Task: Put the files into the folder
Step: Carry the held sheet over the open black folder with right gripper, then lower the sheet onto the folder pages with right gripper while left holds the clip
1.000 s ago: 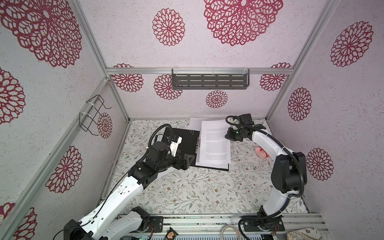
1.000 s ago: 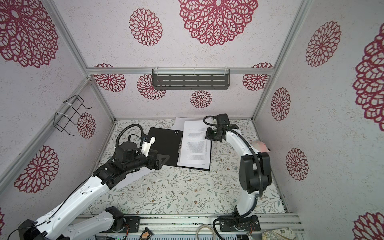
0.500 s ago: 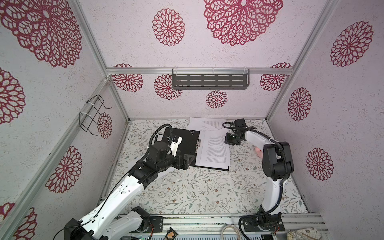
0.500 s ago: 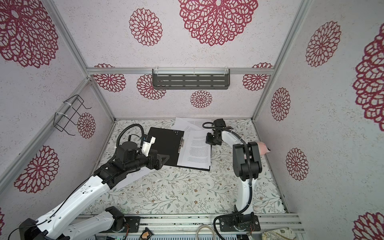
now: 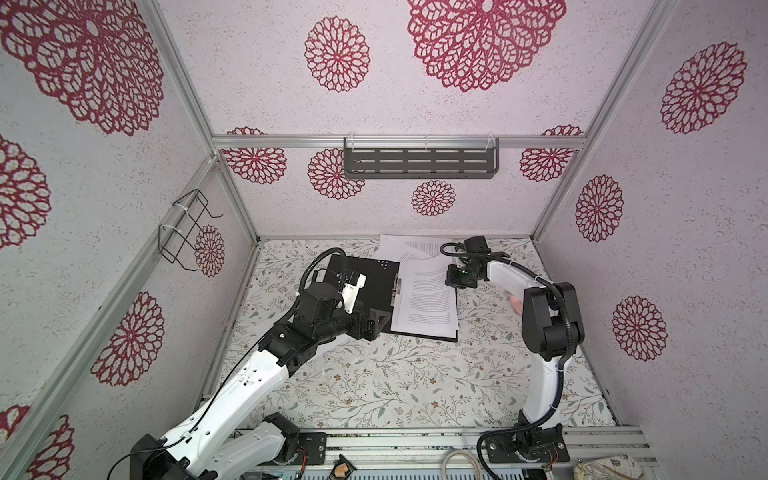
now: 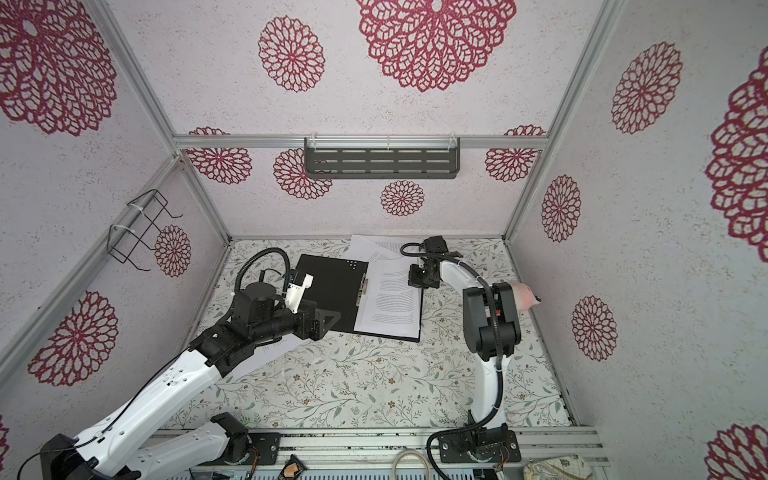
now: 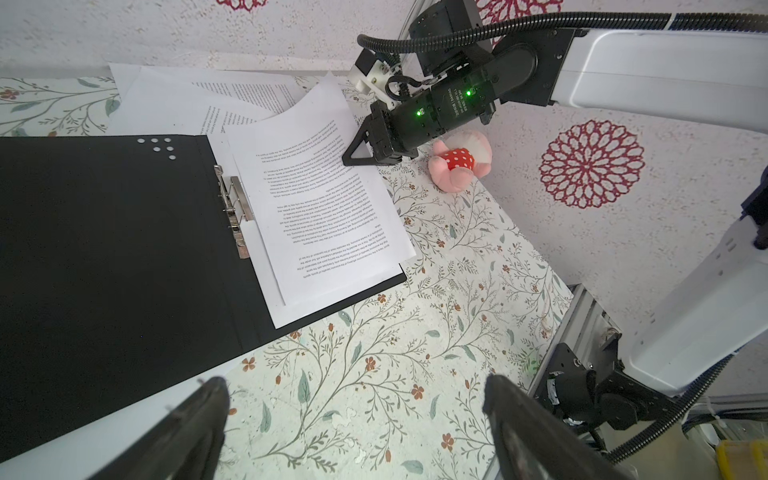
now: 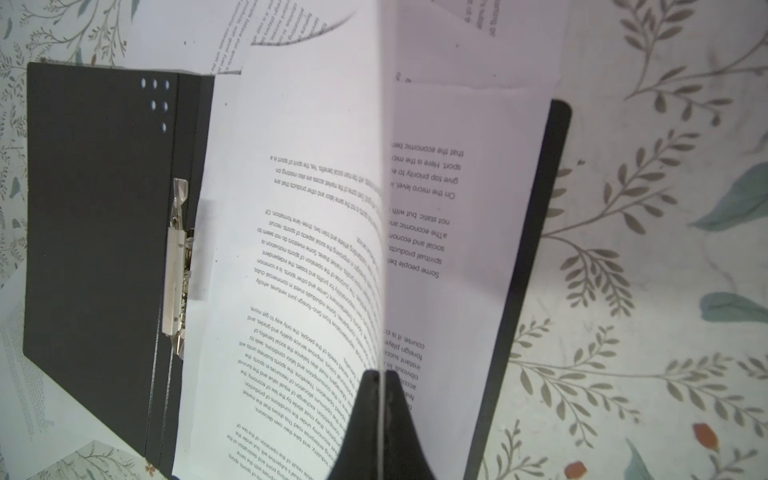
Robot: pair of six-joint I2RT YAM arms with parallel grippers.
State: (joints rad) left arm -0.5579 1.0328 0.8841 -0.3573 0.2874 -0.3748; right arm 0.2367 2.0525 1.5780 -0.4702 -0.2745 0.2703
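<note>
Lying open on the flowered table, the folder shows its black inside, with the files stacked on its right half and more sheets loose behind it. The right gripper is pinched tight on the top sheet's edge, which curls up off the stack. The left gripper hangs spread wide at the folder's near edge, holding nothing. A pink plush toy sits by the wall.

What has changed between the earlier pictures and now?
The right end effector, shut on one sheet throughout, moved a little toward the front and the middle, its elbow folding in. The sheet came with it, further onto the right half of the folder, and more of the spine clip now shows. Nothing was let go. The open left end effector, the folder and the loose sheets at the back stayed.
</note>
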